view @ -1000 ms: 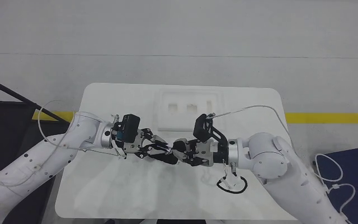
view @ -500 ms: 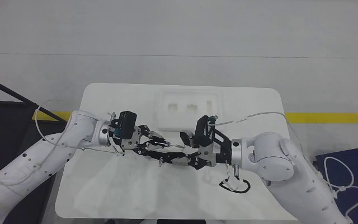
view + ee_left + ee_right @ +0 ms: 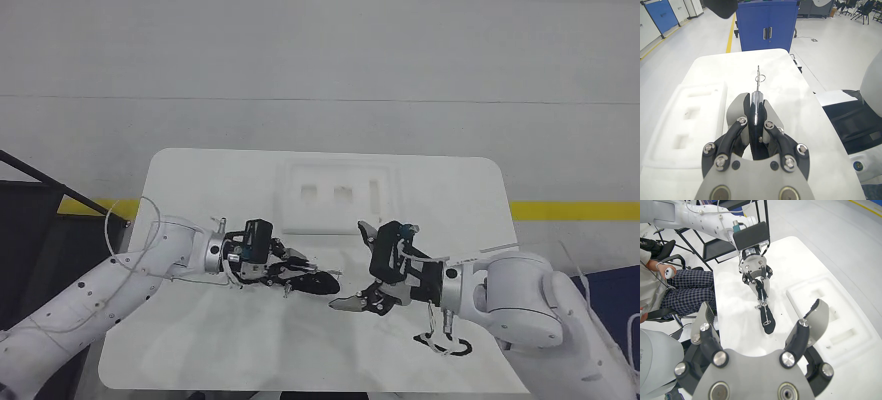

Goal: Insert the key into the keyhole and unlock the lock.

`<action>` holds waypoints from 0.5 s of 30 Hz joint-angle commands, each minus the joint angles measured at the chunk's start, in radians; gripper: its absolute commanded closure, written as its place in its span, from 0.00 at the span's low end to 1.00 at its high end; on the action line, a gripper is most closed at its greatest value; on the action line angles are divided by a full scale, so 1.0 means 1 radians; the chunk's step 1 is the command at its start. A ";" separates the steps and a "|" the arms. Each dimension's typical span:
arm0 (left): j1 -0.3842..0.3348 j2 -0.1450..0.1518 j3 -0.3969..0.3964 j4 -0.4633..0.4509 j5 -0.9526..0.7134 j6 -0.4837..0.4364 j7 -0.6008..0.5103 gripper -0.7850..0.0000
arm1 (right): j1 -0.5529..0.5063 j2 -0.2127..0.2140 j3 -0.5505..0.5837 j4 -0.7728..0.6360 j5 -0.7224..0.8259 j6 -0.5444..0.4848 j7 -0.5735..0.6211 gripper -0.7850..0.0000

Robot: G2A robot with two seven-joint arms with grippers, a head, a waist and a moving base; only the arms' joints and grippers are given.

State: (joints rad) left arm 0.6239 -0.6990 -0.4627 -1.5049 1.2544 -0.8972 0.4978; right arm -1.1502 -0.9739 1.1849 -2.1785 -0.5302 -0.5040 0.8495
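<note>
My left gripper [image 3: 292, 272] is shut on a chrome lock [image 3: 755, 111] and holds it well above the middle of the table. The key [image 3: 758, 75], with its small ring, sticks out of the lock's far end. In the right wrist view the lock [image 3: 762, 295] and the key [image 3: 766, 318] point toward my right gripper [image 3: 762, 310]. My right gripper [image 3: 355, 268] stands open a short way to the right of the key and touches nothing.
A white foam tray [image 3: 290, 205] with several recesses lies at the back of the white table [image 3: 200, 340]. A black cable loop [image 3: 440, 345] hangs from my right wrist. A black part of the lock is under the key.
My right gripper has opened, let go of the key and drawn back to the right. My left gripper has shifted slightly right, still holding the lock with the key in it.
</note>
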 commanded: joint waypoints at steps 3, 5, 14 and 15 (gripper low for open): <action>-0.011 -0.043 0.027 0.029 0.033 0.012 -0.017 0.99 | -0.017 0.004 0.012 -0.002 -0.003 -0.006 -0.001 0.00; -0.018 -0.062 0.039 0.045 0.043 -0.006 -0.021 0.12 | -0.021 0.005 0.017 -0.001 -0.006 -0.008 0.000 0.00; -0.051 -0.113 0.032 0.108 0.069 -0.090 0.051 0.00 | -0.010 0.010 0.021 0.019 -0.005 -0.022 0.015 0.00; -0.057 -0.113 0.022 0.114 0.074 -0.101 0.073 0.00 | -0.002 0.009 0.018 0.025 0.000 -0.028 0.016 0.00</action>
State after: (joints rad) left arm 0.5732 -0.8119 -0.4296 -1.3972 1.3229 -0.9854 0.5443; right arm -1.1604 -0.9642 1.2057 -2.1599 -0.5348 -0.5268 0.8646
